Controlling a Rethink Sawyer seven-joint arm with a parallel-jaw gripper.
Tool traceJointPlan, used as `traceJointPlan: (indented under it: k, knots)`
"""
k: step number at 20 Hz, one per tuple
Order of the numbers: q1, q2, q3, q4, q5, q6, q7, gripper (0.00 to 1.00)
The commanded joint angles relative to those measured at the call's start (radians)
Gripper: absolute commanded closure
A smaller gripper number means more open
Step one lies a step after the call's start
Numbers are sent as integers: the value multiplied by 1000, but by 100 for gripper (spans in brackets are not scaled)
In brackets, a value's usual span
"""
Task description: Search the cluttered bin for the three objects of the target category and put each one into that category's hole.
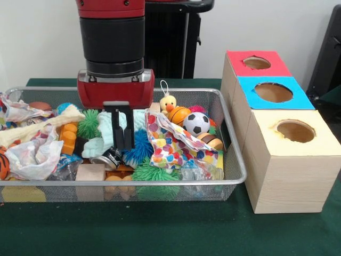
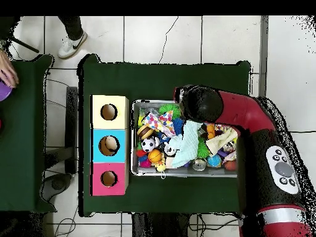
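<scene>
Target category isn't given; best guess is the sports balls, since 2 show together: soccer ball [image 1: 196, 122] and orange basketball [image 1: 179, 114] just beside it, with a brown toy burger below the soccer ball, partly under a spotted wrapper [image 1: 168, 140]. Both balls sit in the end of the wire bin [image 1: 235, 160] nearest the boxes. The burger's long axis looks approx. crosswise in the front view, a bit tilted. The pincer [image 1: 123, 130] hangs low in the bin's middle over a pale mint cloth [image 1: 108, 129]; it's closed, but can't tell whether it's gripping that cloth. In the front view the balls lie to the pincer's right, i.e. toward the boxes, soccer ball most exposed, so the next move prob. needs a lift and a short sideways shift that way. 3 boxes stand in a row on the green counter [image 1: 160, 229], 1 hole each: red box [image 1: 237, 58], blue box [image 1: 250, 85], yellow box [image 1: 287, 170]. Other clutter: 1 yellow duck [image 1: 168, 102], 3 spiky puffs (2 green, 1 blue), 1 can [image 1: 106, 158], 1 wood block [image 1: 90, 173]. Overhead shows a brownish shape in the blue hole; unclear what.
</scene>
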Motion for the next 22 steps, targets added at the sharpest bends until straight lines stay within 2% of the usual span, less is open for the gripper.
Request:
traceJointPlan:
  k: [1, 7, 17, 20, 22]
  knots:
    - [-23, 11, 97, 82, -55, 127, -190, 100]
    - [-31, 5, 106, 75, -58, 152, -190, 100]
    - [-86, 16, 156, 69, -70, 165, -234, 100]
    - [-90, 11, 161, 64, -74, 186, -238, 100]
    - [-96, -17, 168, 81, -69, 200, -233, 100]
